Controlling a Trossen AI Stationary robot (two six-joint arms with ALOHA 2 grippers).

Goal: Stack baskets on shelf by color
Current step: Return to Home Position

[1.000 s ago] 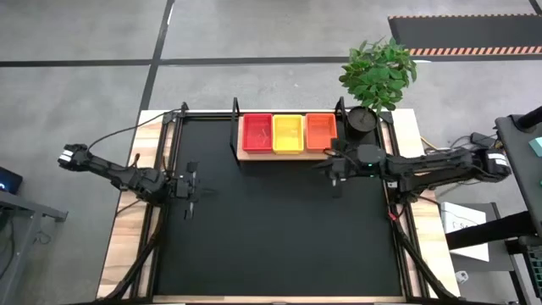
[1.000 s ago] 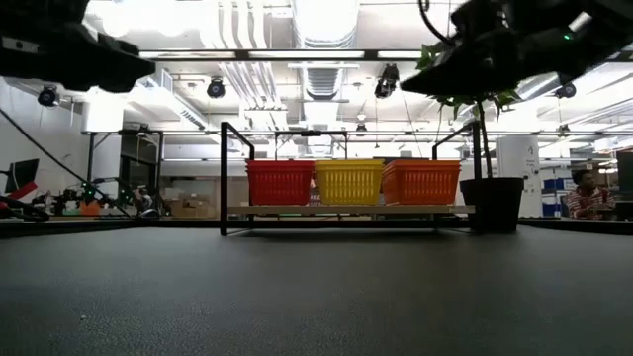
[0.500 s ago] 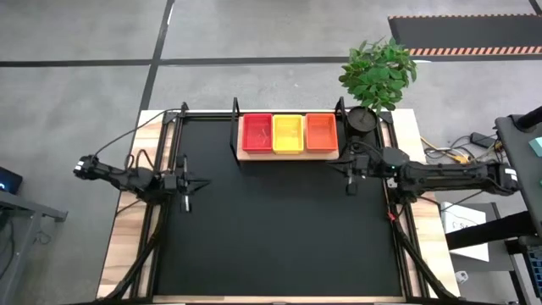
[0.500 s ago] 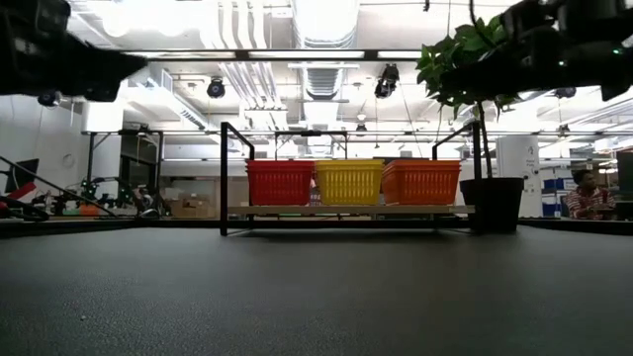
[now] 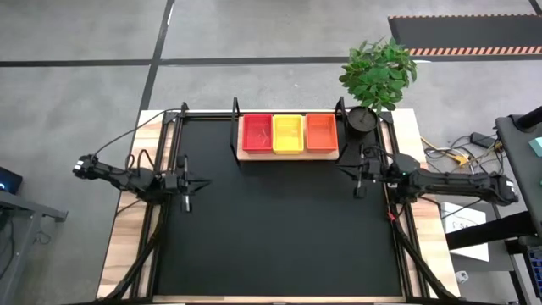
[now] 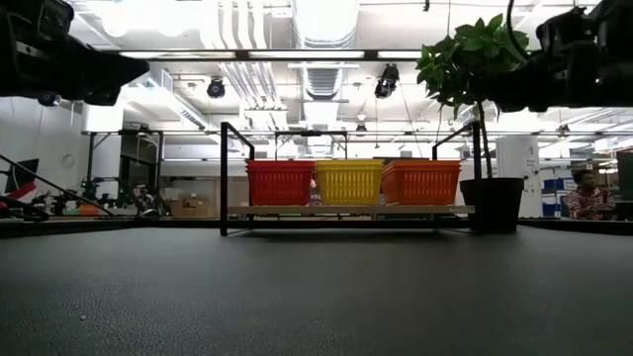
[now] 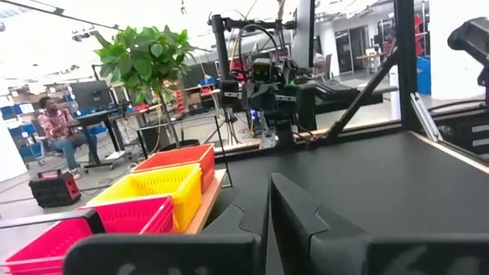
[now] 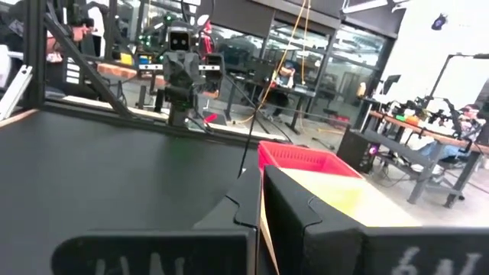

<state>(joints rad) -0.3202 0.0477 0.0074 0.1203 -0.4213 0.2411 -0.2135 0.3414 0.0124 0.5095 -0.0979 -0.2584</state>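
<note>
High view: the shelf (image 5: 290, 155) sits at the table's (image 5: 279, 246) 12 o'clock, carrying a red basket (image 5: 257, 133), a yellow basket (image 5: 287, 133) and an orange basket (image 5: 320, 132) side by side. The left hand (image 5: 193, 183) hangs at 9 o'clock, the right hand (image 5: 354, 175) at 3. Low view: the baskets stand in a level row. Wrist views: each hand's fingers (image 7: 298, 221) are pressed together — empty.

Centre and front of the black mat (image 5: 279, 229) are left open. The far edge is blocked by the shelf (image 5: 288, 155), filled with three basket stacks (image 5: 287, 133) between black posts (image 5: 235, 127). A potted plant (image 5: 377, 76) is stood just beside its right end. The side edges are occupied by the left gripper (image 5: 187, 183) and right gripper (image 5: 360, 176).
</note>
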